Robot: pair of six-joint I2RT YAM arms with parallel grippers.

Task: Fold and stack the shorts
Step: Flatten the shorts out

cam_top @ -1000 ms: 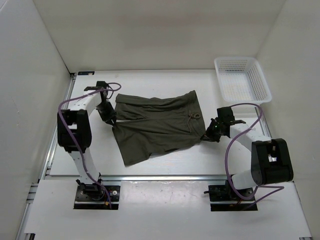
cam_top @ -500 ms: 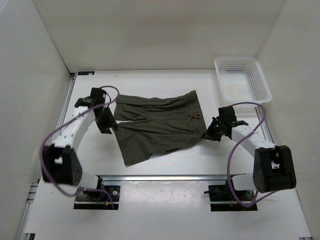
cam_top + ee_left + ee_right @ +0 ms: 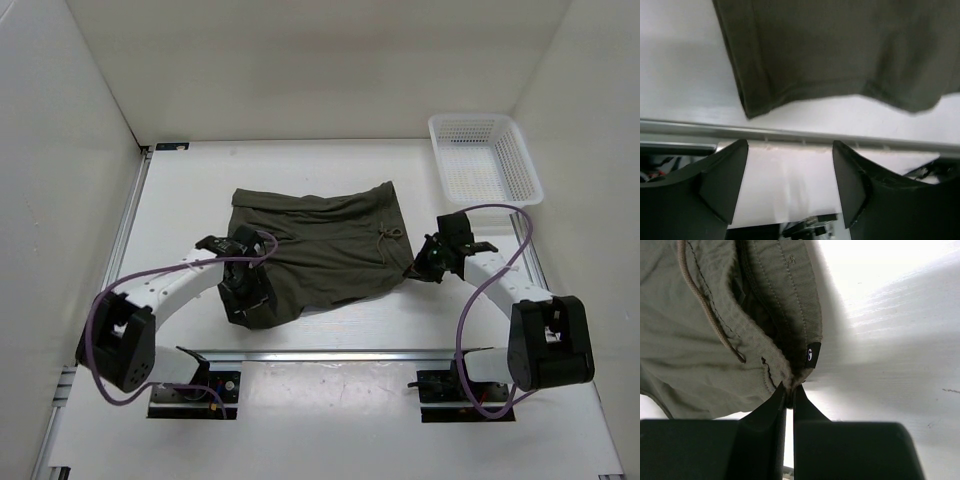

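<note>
The dark olive shorts (image 3: 320,245) lie spread across the middle of the table, waistband to the right. My left gripper (image 3: 246,306) hovers over the near-left leg, open and empty. In the left wrist view its gripper (image 3: 790,172) is open, and the dark fingers (image 3: 722,182) stand wide apart below the leg hem of the shorts (image 3: 840,50). My right gripper (image 3: 421,268) is shut on the near corner of the waistband. In the right wrist view the gripper (image 3: 789,396) pinches the bunched band of the shorts (image 3: 700,340) next to a black tag (image 3: 812,355) and the drawstring (image 3: 702,302).
A white mesh basket (image 3: 487,160) stands at the back right corner. An aluminium rail (image 3: 330,353) runs along the near edge of the table, just below the hem. White walls close in the left, back and right sides.
My left arm has swung from the far-left edge of the shorts to the near-left leg, and its jaws have opened and let go of the cloth. The right gripper has kept its hold.
</note>
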